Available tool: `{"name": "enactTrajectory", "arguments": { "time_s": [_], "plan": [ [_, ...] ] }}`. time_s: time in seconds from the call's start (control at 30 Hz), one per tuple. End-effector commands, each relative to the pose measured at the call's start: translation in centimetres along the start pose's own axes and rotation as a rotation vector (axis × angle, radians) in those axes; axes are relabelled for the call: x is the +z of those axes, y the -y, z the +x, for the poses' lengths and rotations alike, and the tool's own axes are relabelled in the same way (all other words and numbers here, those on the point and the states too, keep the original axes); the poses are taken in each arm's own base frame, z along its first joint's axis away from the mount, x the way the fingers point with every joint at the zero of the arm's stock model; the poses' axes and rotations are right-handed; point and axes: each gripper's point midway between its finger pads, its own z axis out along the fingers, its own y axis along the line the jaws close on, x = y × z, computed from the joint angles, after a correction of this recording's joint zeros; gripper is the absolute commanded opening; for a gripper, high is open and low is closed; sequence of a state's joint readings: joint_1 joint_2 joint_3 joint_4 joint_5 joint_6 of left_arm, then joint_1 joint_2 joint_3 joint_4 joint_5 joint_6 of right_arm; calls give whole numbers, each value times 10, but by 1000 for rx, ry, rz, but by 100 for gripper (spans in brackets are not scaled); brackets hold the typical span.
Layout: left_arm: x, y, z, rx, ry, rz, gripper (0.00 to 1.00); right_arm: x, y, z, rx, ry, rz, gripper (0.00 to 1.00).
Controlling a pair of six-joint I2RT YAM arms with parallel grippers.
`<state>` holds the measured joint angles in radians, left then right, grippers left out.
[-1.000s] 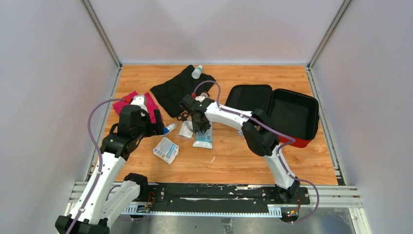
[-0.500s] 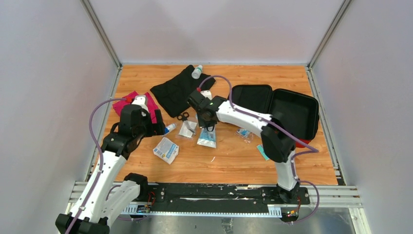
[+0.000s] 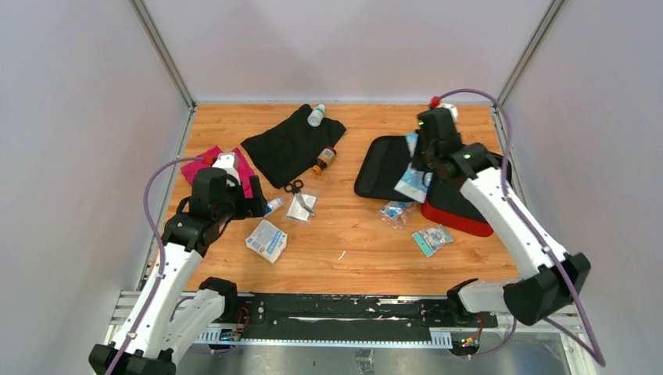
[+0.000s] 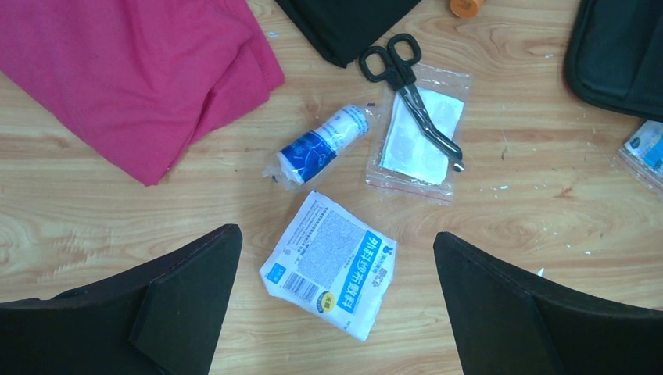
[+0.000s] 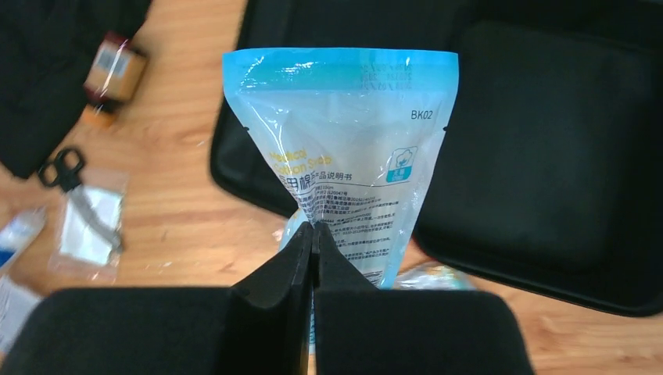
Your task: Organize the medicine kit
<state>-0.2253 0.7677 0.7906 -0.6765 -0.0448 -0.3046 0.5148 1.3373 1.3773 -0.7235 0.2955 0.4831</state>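
Nearest the bases, left gripper (image 4: 335, 234) hangs with jaws wide apart and nothing in them, directly over a white printed gauze packet (image 4: 332, 262). Just beyond lie a wrapped bandage roll (image 4: 320, 144) and black scissors (image 4: 410, 74) resting on a clear zip bag; magenta cloth (image 4: 133, 70) off to that arm's left. Mid-table on the right, two small packets (image 3: 431, 238) lie loose on the wood just short of the medicine kit (image 3: 457, 220). Kit sits at the far right, unzipped, both black-lined halves laid flat side by side, red wall showing on its near edge. Right gripper (image 5: 313, 234) is pinched tight on the middle of a blue pouch (image 5: 344, 141), held above the kit. Pouch's long axis runs out on both sides of the fingers, and it hangs over the join between the halves, with the deeper half toward the right. Right arm is plainly the nearer; left arm is well apart across the table. Likely need: a small shift right, then let go. Black cloth (image 3: 293, 144) and a white bottle (image 3: 316, 115) farthest back.
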Motion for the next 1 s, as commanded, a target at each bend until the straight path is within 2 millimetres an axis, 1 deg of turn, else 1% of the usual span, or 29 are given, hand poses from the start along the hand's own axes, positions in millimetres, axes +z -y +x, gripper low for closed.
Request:
{"name": "enactTrajectory", "arguments": {
  "time_s": [0.0, 0.03, 0.07, 0.23, 0.33, 0.37, 0.4, 0.43, 0.47, 0.53, 0.6, 0.67, 0.73, 0.8, 0.87, 0.9, 0.97],
  "plan": [
    [-7, 14, -7, 31, 38, 88, 100, -15, 76, -11, -49, 8, 155, 0],
    [-9, 17, -8, 34, 49, 107, 100, -14, 92, -15, -41, -3, 186, 0],
    [-9, 19, -7, 36, 53, 120, 100, -12, 103, -18, -42, -17, 209, 0],
    [-7, 22, -5, 45, 43, 129, 100, 12, 141, -21, -110, -136, 264, 0],
    [-6, 23, -3, 50, 37, 132, 100, 34, 164, -21, -104, -199, 287, 0],
    [-6, 24, -3, 50, 37, 133, 100, 44, 169, -19, -98, -226, 275, 0],
    [-6, 24, -3, 52, 36, 135, 100, 58, 170, -14, -98, -265, 257, 0],
    [-6, 25, -3, 52, 36, 137, 100, 65, 177, -13, -87, -284, 253, 0],
    [-5, 25, -3, 52, 34, 137, 100, 78, 181, -8, -90, -320, 251, 0],
    [-5, 25, -2, 53, 31, 138, 100, 95, 188, -2, -112, -369, 260, 0],
    [-4, 25, -1, 53, 28, 136, 100, 111, 194, 3, -122, -409, 274, 0],
    [-4, 25, -1, 53, 28, 137, 100, 127, 197, 12, -124, -461, 280, 0],
    [-4, 25, -1, 53, 27, 137, 100, 138, 197, 16, -124, -484, 271, 1],
    [-4, 25, -1, 54, 27, 138, 100, 151, 194, 28, -119, -534, 244, 7],
    [-3, 25, -1, 52, 28, 135, 100, 154, 186, 35, -106, -561, 198, 20],
    [-3, 25, -1, 51, 26, 133, 100, 154, 184, 38, -101, -566, 188, 28],
    [-3, 24, -1, 51, 25, 131, 100, 148, 185, 39, -83, -555, 201, 40]
  ]
}}
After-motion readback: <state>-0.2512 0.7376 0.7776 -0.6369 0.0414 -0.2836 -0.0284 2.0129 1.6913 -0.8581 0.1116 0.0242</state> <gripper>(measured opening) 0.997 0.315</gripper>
